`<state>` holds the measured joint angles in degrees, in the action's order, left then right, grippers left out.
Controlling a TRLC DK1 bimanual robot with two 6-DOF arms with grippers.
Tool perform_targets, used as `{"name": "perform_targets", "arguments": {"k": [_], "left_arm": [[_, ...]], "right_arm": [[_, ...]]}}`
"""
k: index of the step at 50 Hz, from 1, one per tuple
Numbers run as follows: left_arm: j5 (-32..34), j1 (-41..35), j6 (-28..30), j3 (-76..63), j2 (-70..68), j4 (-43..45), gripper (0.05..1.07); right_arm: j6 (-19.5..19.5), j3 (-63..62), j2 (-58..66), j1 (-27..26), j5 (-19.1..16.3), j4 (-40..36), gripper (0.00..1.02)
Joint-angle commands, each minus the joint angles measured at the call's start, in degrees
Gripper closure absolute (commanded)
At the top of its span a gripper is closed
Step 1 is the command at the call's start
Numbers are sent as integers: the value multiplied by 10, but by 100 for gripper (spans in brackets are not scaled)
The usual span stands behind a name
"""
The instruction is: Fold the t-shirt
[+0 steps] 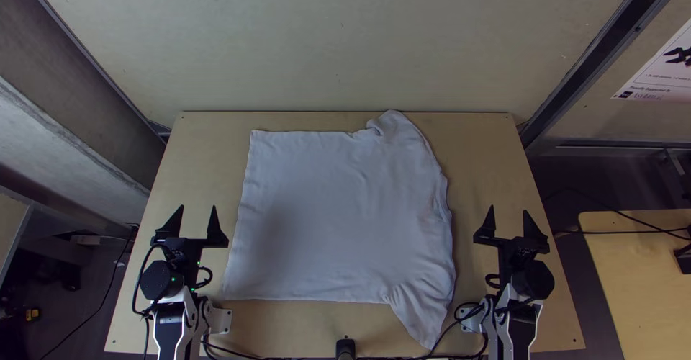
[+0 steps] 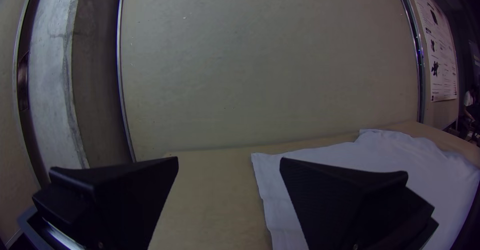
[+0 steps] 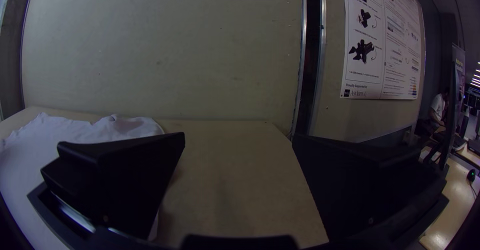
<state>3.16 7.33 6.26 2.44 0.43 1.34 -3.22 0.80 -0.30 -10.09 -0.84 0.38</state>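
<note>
The t-shirt (image 1: 338, 209) is lying spread on the light wooden surface (image 1: 194, 151), taking up its middle and reaching a little towards the right. Its body is pointing sideways: the straight hem (image 1: 245, 209) is facing left, and the curving shoulder end (image 1: 445, 209) is facing right. The long axis of the body is running left to right, roughly parallel to the far edge of the surface, while the hem is running near to far, with its near end slanting slightly left. The far sleeve (image 1: 397, 128) is sitting rumpled at the far right, right by the surface's far edge. The near sleeve (image 1: 425, 317) is angling out towards the near right, narrowing to a point, with creases fanning where it is joining the body. The broad middle is lying mostly smooth, with soft wrinkles gathering along the right side.

The left gripper (image 1: 198, 207) is standing left of the hem, apart from the cloth, its jaws spread wide and pointing to the far side. The right gripper (image 1: 509, 209) is standing right of the shoulder end, also apart from the cloth, its jaws spread wide and pointing the same way.
</note>
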Motion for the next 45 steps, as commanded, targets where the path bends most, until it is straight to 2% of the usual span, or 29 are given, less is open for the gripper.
{"name": "perform_targets", "arguments": {"k": [1,41,44,45], "left_arm": [[-1,-4,1,-23,-4,-15,10],[-1,-4,1,-23,-4,-15,10],[-1,-7,0,-23,-4,-14,10],[-1,-7,-1,-23,-4,-15,10]], "right_arm": [[8,-3,1,4,1,-11,4],[9,-3,1,8,1,-11,4],[67,-4,1,14,1,-11,4],[74,-4,1,16,1,-11,4]]}}
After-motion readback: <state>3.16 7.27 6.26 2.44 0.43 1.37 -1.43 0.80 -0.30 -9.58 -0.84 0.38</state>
